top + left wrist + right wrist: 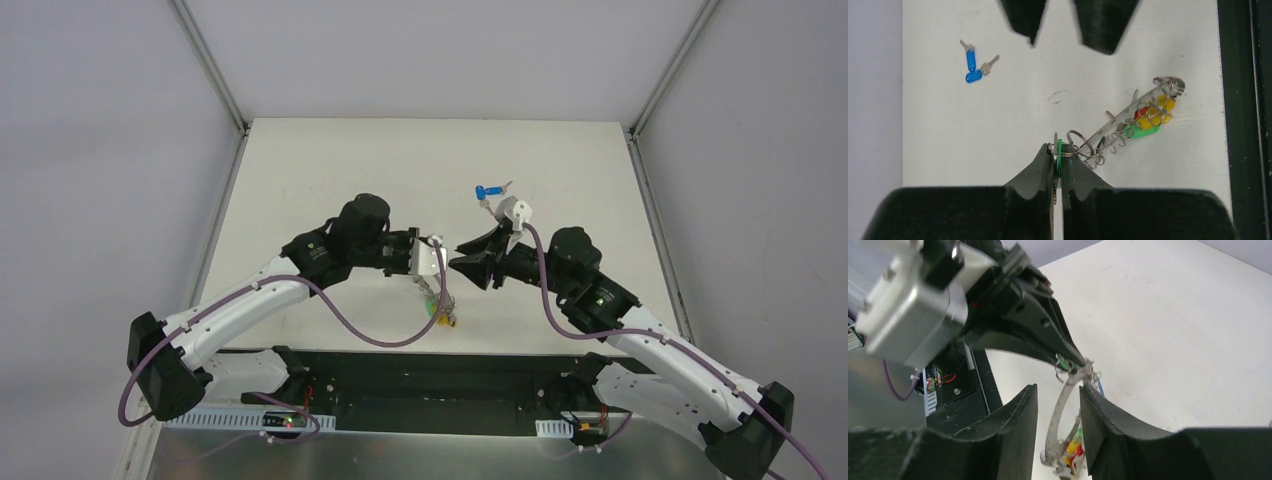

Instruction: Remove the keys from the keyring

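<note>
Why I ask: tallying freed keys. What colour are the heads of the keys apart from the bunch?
Blue; the loose keys show best in left wrist view.

White tabletop (330,180) with a faint scuff mark (1060,95). Two blue-headed keys (971,62) lie flat on it toward the far side, heads touching, blades splayed apart.

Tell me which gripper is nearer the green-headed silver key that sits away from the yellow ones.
Left. The left gripper is clamped on that green-headed key. The right gripper hangs open opposite, apart from it.
</note>
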Robot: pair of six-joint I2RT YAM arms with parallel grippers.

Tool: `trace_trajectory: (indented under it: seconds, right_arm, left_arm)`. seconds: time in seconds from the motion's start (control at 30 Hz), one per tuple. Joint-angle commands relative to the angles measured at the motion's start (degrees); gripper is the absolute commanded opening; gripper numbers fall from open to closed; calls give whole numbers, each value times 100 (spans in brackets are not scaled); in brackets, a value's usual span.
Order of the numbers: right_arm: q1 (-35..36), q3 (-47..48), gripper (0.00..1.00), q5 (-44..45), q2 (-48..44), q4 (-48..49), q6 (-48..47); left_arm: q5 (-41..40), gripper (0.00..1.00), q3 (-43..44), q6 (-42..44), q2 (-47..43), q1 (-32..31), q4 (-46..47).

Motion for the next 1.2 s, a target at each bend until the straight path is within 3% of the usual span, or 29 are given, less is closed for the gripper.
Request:
trace_trajectory:
  seconds: [0.0,0.43,0.67,0.9,1.17]
  right_arm:
    - [-3,-294,42,304,-399,-62,-41]
    - [-3,-379,42,-72,-455,-23,276]
    - [-3,-393,39,-354,-341,251,283]
    - [-3,-648,38,-966,-58,1170,-184]
    - [-3,-588,38,-745,286,1564,-510]
  left_arm:
    - [-969,0,976,-1111,57,-152,-709]
    - [-2088,0,2882,-3841,976,-280,-3288]
    - [-1875,0,3638,-4771,1541,-280,-4277]
    - [-1227,0,3711,-4846,1501,-279,-4339]
    - [-419,0,3512,-4192,1146,-288,-4340]
